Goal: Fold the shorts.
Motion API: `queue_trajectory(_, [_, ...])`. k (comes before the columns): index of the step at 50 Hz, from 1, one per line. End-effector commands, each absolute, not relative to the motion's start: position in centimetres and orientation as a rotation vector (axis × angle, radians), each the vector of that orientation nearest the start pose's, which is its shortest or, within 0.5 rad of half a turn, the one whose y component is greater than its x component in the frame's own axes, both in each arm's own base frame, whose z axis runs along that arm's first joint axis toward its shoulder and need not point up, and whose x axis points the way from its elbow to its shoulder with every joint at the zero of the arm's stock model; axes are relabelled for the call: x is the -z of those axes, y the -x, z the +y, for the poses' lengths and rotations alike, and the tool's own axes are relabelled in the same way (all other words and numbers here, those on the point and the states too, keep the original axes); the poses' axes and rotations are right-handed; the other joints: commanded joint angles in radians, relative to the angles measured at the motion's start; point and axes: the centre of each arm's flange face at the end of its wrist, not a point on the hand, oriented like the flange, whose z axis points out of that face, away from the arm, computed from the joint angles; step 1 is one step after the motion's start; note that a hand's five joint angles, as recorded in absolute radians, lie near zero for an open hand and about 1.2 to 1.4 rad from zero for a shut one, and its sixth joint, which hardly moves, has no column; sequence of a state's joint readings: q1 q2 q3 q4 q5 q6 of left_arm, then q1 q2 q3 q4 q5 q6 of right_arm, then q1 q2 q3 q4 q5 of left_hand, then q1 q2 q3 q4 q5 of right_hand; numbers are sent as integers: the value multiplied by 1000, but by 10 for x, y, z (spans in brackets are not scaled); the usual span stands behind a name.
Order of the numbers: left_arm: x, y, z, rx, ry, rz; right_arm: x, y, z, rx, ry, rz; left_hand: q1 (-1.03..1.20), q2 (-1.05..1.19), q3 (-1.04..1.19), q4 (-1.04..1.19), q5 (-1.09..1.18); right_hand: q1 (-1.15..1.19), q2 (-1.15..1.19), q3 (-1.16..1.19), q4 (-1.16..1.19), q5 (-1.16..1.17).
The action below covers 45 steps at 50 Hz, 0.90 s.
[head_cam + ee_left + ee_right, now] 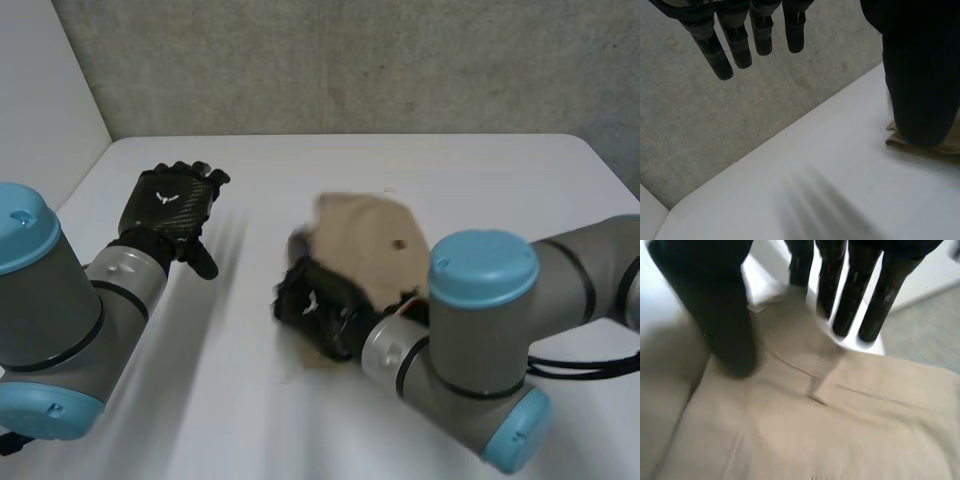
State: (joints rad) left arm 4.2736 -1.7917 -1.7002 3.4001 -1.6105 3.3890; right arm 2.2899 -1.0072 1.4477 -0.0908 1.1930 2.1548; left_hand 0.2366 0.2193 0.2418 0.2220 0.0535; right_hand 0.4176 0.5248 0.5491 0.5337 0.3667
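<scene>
A: Both robot hands open, why?
B: Right robot hand (315,305), fingers straight, thumb at left edge of shorts (365,245), hand moving fast; left robot hand (170,205) hovers apart, fingers straight, out of the way.

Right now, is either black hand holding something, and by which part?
The left hand holds nothing. The right hand is at an edge of the beige cloth shorts; whether it grips them cannot be told.

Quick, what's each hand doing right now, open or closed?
Left hand: open, holding nothing.
Right hand: open, fingers straight, thumb moving over the shorts.
</scene>
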Motion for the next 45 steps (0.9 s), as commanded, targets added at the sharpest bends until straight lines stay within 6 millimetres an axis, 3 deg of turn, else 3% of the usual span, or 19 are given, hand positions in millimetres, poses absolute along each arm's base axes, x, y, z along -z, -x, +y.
queue_trajectory(1, [-237,261,-259,2265,-679,2287,-188,-360,-193,1738,1766,1459,-35,-18,-40,-20,-26,-243,-350,-375,-359,-367])
queue_trajectory(4, [-245,265,-264,2305,-672,2261,-216,-344,-220,1784,1496,1611,-32,-15,-37,-17,-23,-243,-350,-375,-359,-367])
queue_trajectory(5, [-246,267,-266,2310,-671,2260,-232,-333,-233,1799,1304,1686,-32,-15,-37,-17,-23,-243,-350,-375,-359,-367])
queue_trajectory(7, [-245,273,-270,2321,-674,2265,-245,-323,-243,1796,1134,1738,-29,-12,-34,-14,-20,-243,-350,-375,-359,-367])
queue_trajectory(9, [-245,282,-269,2341,-694,2275,-252,-312,-259,1778,939,1793,-26,-9,-31,-11,-17,-243,-350,-375,-359,-367])
queue_trajectory(12, [-240,311,-257,2371,-783,2326,-250,-304,-271,1765,855,1839,-20,-3,-25,-6,-12,-243,-350,-375,-359,-367])
queue_trajectory(13, [-235,324,-253,2369,-817,2365,-244,-302,-277,1752,845,1868,-20,-3,-25,-6,-12,-243,-350,-375,-359,-367])
queue_trajectory(17, [-220,346,-246,2326,-865,2474,-224,-300,-288,1696,833,1974,-20,-3,-25,-5,-12,-243,-350,-375,-359,-367])
queue_trajectory(23, [-172,370,-243,2131,-825,2759,-186,-300,-300,1557,871,2154,-17,0,-22,-3,-9,-243,-350,-375,-359,-367])
queue_trajectory(29, [-127,362,-239,1815,-770,2854,-153,-296,-302,1431,993,2276,-8,9,-14,6,0,-243,-350,-375,-359,-367])
queue_trajectory(33, [-118,351,-232,1674,-768,2851,-147,-290,-304,1459,1083,2321,-8,9,-14,6,0,-243,-350,-375,-359,-367])
queue_trajectory(39, [-118,348,-225,1631,-822,2834,-149,-291,-299,1511,1269,2300,-11,6,-17,3,-3,-243,-350,-375,-359,-367])
queue_trajectory(42, [-144,351,-225,1738,-837,2792,-160,-292,-301,1566,1277,2273,-14,3,-19,0,-6,-243,-350,-375,-359,-367])
queue_trajectory(45, [-183,353,-222,1896,-832,2748,-195,-294,-304,1718,1197,2193,-20,-3,-25,-5,-12,-243,-350,-375,-359,-367])
